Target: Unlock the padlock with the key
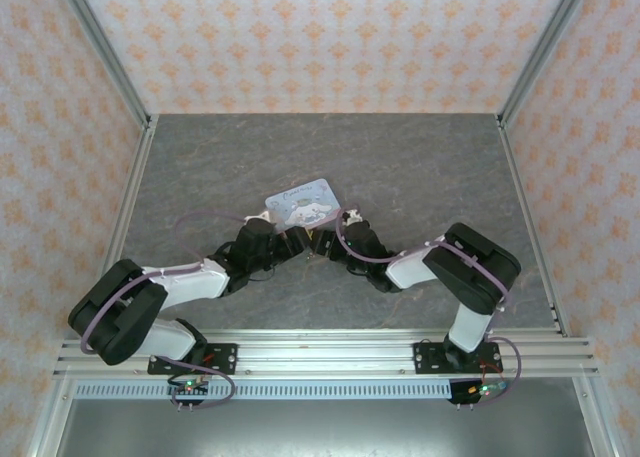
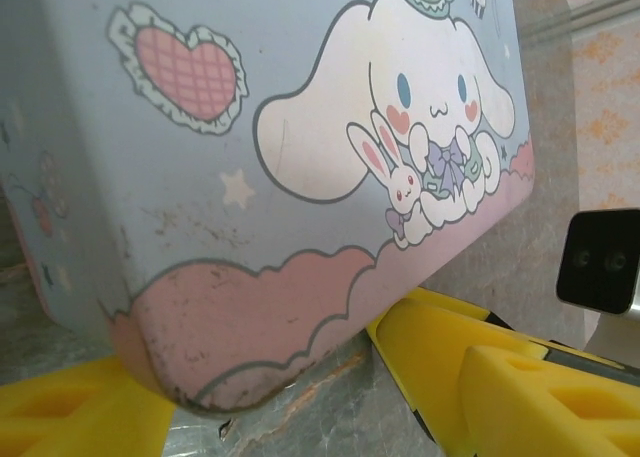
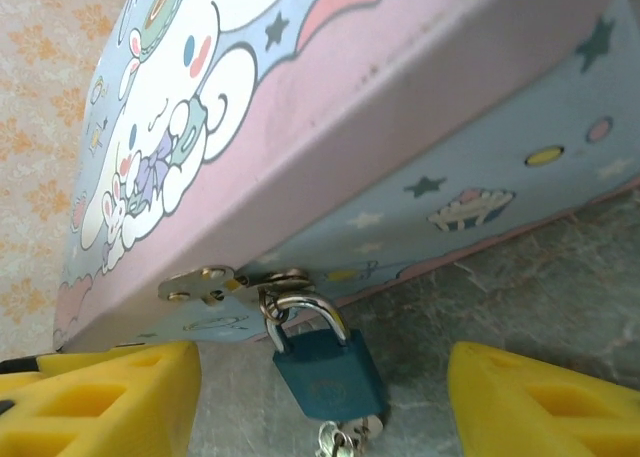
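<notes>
The teal padlock [image 3: 325,372] hangs by its silver shackle from the hasp [image 3: 205,282] on the front wall of the pastel cartoon tin [image 3: 400,107]. A small silvery key [image 3: 345,439] sticks out of the padlock's underside. My right gripper [image 3: 322,377] is open, one yellow finger on each side of the padlock and clear of it. My left gripper [image 2: 270,397] is open too; a lower corner of the tin [image 2: 250,177] sits between its yellow fingers [image 2: 470,377], close to both. From above, the tin [image 1: 302,202] lies just beyond both grippers.
The tin rests on the grey stone-patterned table [image 1: 400,157], walled by patterned panels and aluminium posts [image 1: 100,47]. The right arm's wrist camera block [image 2: 600,262] sits close to my left gripper's right finger. Both arms [image 1: 180,282] [image 1: 440,262] converge mid-table.
</notes>
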Action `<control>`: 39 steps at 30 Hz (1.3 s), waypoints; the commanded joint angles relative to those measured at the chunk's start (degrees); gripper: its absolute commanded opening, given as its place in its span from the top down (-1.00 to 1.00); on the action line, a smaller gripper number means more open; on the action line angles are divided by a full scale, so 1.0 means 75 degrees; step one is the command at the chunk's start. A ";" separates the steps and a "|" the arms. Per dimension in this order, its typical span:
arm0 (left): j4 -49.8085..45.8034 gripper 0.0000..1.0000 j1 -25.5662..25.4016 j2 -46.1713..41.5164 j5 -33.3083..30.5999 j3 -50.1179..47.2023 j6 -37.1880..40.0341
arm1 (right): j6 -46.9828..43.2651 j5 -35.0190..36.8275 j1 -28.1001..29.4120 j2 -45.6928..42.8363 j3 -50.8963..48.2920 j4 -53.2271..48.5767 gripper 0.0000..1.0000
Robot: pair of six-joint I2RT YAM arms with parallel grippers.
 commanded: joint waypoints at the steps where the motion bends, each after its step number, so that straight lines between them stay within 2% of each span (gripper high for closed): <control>1: 0.0287 -0.50 0.0000 -0.0184 -0.0148 0.0058 -0.0073 | 0.0073 -0.0351 0.0365 0.0616 0.0017 -0.0679 -0.33; 16: 0.0258 -0.51 0.0075 -0.0313 -0.0055 0.0116 -0.0114 | -0.0715 -0.1123 0.0430 0.0543 -0.0355 -0.0446 -0.28; 21: 0.0021 -0.55 0.0075 -0.0742 -0.0008 0.0058 -0.0123 | -0.0984 -0.1334 0.0408 0.0457 -0.0377 -0.0627 -0.27; 25: -0.0777 -0.61 0.0106 -0.1420 -0.0199 0.0123 0.0047 | -0.1064 -0.1357 0.0309 0.0535 -0.0250 -0.0746 -0.24; 32: -0.2224 -0.64 0.0924 -0.1962 -0.0097 0.0442 0.0349 | -0.1148 -0.1641 0.0035 0.0727 0.0008 -0.0824 -0.21; 39: -0.2172 -0.64 0.1902 -0.1293 0.0515 0.0604 0.0739 | -0.1435 -0.2033 -0.0004 0.0858 0.0426 -0.1313 -0.17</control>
